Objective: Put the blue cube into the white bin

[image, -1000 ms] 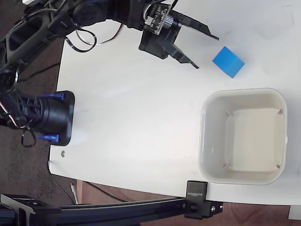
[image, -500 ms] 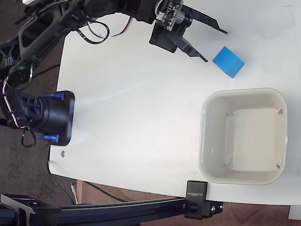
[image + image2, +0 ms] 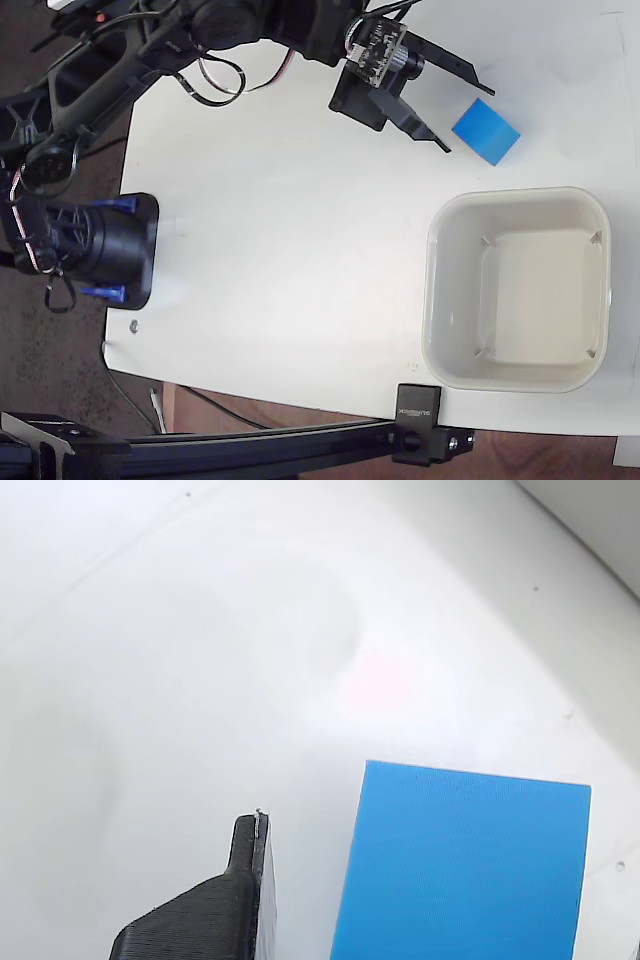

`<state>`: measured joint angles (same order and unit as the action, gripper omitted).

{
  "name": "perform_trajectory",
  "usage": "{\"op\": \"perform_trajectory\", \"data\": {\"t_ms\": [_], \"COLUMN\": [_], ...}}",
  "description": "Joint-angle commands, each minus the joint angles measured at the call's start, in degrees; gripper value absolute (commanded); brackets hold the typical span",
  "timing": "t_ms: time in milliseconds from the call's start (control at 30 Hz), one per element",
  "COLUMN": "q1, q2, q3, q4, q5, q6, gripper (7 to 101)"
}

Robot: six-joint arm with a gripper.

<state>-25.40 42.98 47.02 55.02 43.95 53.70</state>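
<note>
A black robot arm (image 3: 230,25) reaches in from the upper left of the fixed view, over a white table (image 3: 290,250). Its gripper (image 3: 470,120) points toward the right, with both fingers spread wide apart and nothing between them. One finger (image 3: 450,63) lies higher in the picture, the other finger (image 3: 420,125) lower.

The cube (image 3: 486,130), bright blue, rests on the table just to the right of the fingertips. It sits near the mouth of the open fingers, close to the lower fingertip, not yet between them. Whether that fingertip touches it is hard to tell from this view; a thin gap seems to remain.

The bin (image 3: 440,300), off-white and square with rounded corners, stands on the table below the cube and well below the fingers, toward the lower right of the fixed view. Its inside is bare. The cube lies outside it, near its upper rim.

In the wrist view, one black finger (image 3: 215,905) rises from the bottom edge, left of centre. The cube (image 3: 465,865) fills the lower right, just beside that finger, with a narrow strip of white table (image 3: 200,630) between them. The second finger is out of frame here.

The arm's black base (image 3: 110,250) with blue parts stands at the table's left edge, far from the fingers. A black clamp (image 3: 420,435) grips the bottom edge.
</note>
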Motion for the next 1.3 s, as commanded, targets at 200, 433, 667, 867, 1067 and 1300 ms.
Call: {"op": "perform_trajectory", "data": {"t_ms": [200, 433, 667, 867, 1067, 1300], "q1": [1.0, 1.1, 1.5, 1.9, 2.0, 2.2], "q2": [1.8, 0.9, 0.2, -0.3, -1.0, -0.7], "q3": [-3.6, -3.6, -3.6, -3.6, -3.6, -3.6], "q4": [-0.4, -1.2, -1.9, -2.7, -3.3, -2.3], "q5": [-0.4, -1.5, -2.0, -2.0, -2.2, -2.5], "q6": [0.4, 0.7, 0.7, 0.3, 0.5, -0.3], "gripper": [95.7, 95.2, 94.1, 89.0, 81.2, 62.1]}}
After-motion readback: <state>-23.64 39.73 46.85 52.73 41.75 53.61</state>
